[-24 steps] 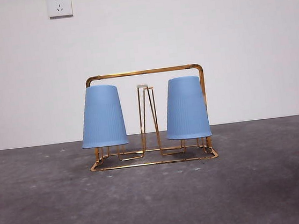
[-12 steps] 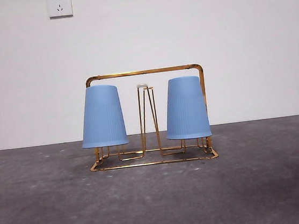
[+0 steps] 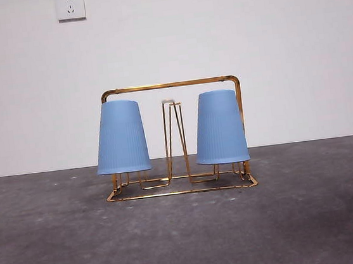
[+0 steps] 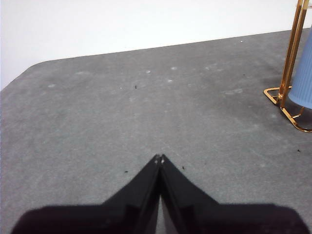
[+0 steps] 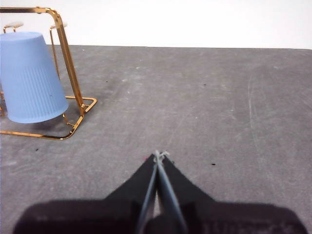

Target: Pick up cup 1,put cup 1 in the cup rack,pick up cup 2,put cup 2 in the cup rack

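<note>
Front view. The gold wire rack (image 3: 176, 138) stands on the grey table (image 3: 189, 239) before the white wall (image 3: 166, 44). Two blue cups hang upside down on its pegs: one cup (image 3: 121, 137) at the left end as this view shows it, the other cup (image 3: 220, 127) at the right end, with a bare peg (image 3: 169, 104) between them. Neither cup touches the other, and both rims hang clear of the base wire. No arm shows here. You may judge both placements done; what remains is to keep the arms away from the rack.

Left wrist view. The left gripper (image 4: 159, 158) hangs over bare table with its jaws pressed together, holding nothing. One end of the rack (image 4: 287, 73) and the edge of a cup (image 4: 303, 78) show at the side, well apart from the jaw tips. If you move this arm, draw it away from the rack, not across it.

Right wrist view. The right gripper (image 5: 158, 155) likewise has its jaws closed on nothing, over open table. The rack's other end (image 5: 68, 73) and its cup (image 5: 30, 75) stand off to one side, apart from the tips. This cup looks slightly tilted on its peg, so avoid any nudge to the frame; it would likely rock.
</note>
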